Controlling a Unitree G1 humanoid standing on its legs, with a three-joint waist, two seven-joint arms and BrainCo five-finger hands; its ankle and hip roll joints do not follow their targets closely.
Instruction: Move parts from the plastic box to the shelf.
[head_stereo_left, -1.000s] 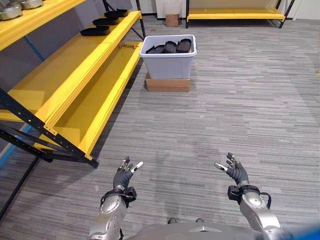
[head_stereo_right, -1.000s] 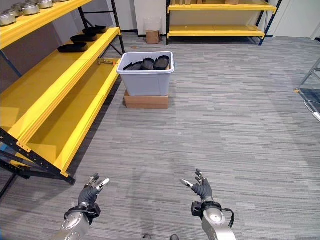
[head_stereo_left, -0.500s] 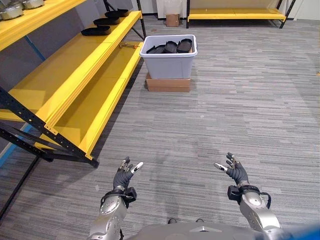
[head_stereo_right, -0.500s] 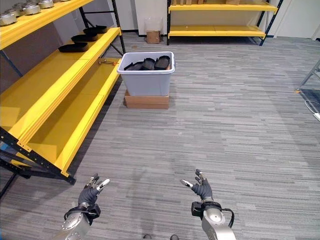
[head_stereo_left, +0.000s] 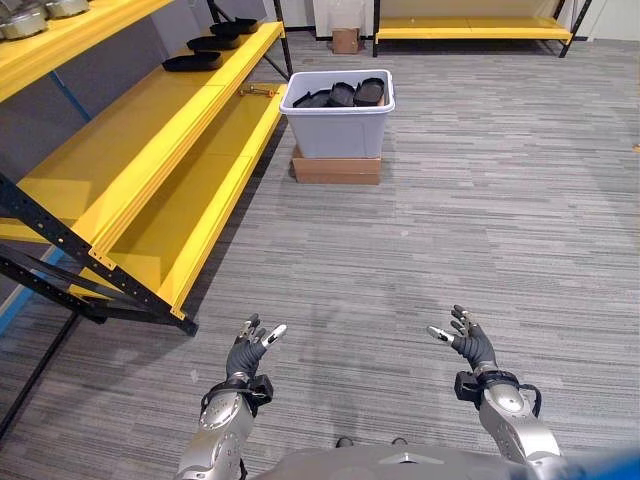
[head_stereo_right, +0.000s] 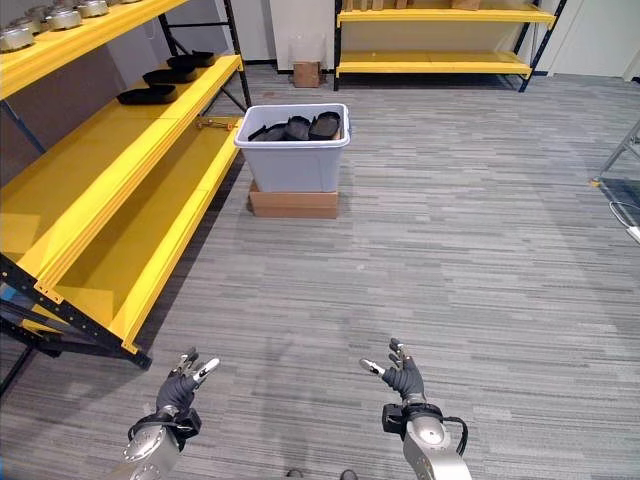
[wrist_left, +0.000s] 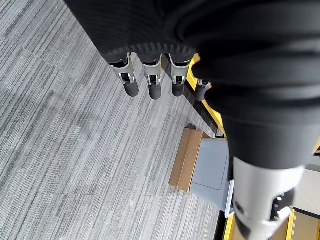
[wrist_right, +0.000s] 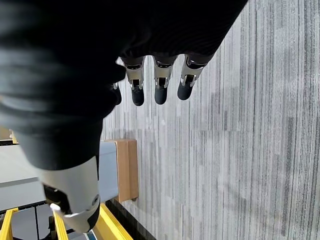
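A pale grey plastic box stands far ahead on a flat cardboard box, beside the yellow shelf. Several black parts lie in it. More black parts rest at the far end of the shelf's middle level. My left hand hovers low at the near left, open and empty, fingers spread. My right hand hovers at the near right, also open and empty. Both are well short of the box.
Grey carpet floor stretches between me and the box. A second yellow rack runs along the far wall, with a small cardboard box beside it. Metal bowls sit on the top shelf level at left.
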